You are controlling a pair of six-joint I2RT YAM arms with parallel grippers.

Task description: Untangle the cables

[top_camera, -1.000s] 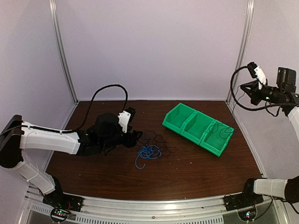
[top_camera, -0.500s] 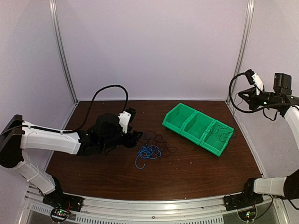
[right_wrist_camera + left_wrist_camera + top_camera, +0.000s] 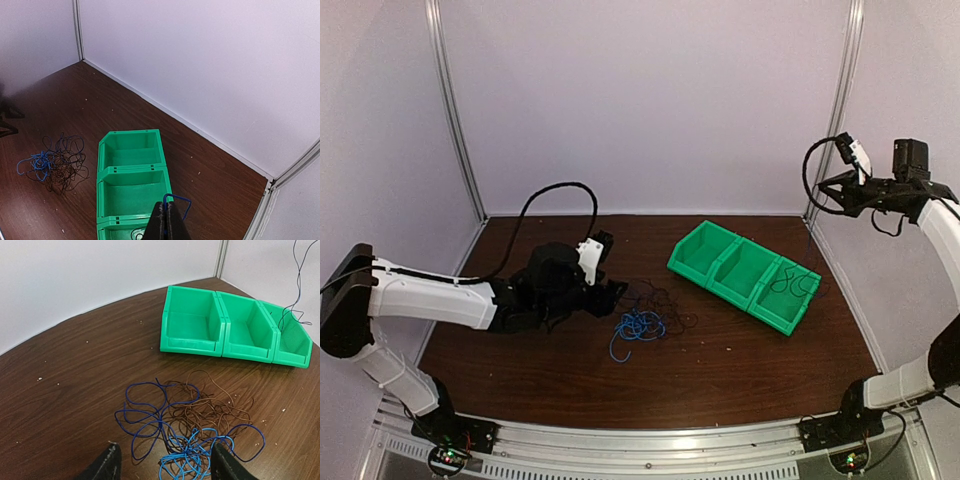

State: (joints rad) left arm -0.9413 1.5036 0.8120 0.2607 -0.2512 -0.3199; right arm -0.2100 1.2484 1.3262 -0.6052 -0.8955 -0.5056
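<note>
A tangle of cables (image 3: pixel 645 318) lies mid-table: dark blue loops (image 3: pixel 150 410), brown wires (image 3: pixel 215 405) and a light blue bundle (image 3: pixel 195 455). My left gripper (image 3: pixel 165 467) is open and low just short of the pile; it also shows in the top view (image 3: pixel 610 292). My right gripper (image 3: pixel 167 222) is shut on a dark blue cable (image 3: pixel 181 200), held high above the green bins (image 3: pixel 132 180); it also shows in the top view (image 3: pixel 828 184). That cable hangs down (image 3: pixel 298 275) into the rightmost bin (image 3: pixel 790 290).
Three joined green bins (image 3: pixel 745 272) stand right of the pile; the two left ones hold nothing. Walls and metal posts (image 3: pixel 840 100) close in the back and sides. Small crumbs dot the wooden table (image 3: pixel 60 365).
My right arm has moved slightly leftward, keeping the held cable high over the bins. My left arm has stayed almost still by the pile.
</note>
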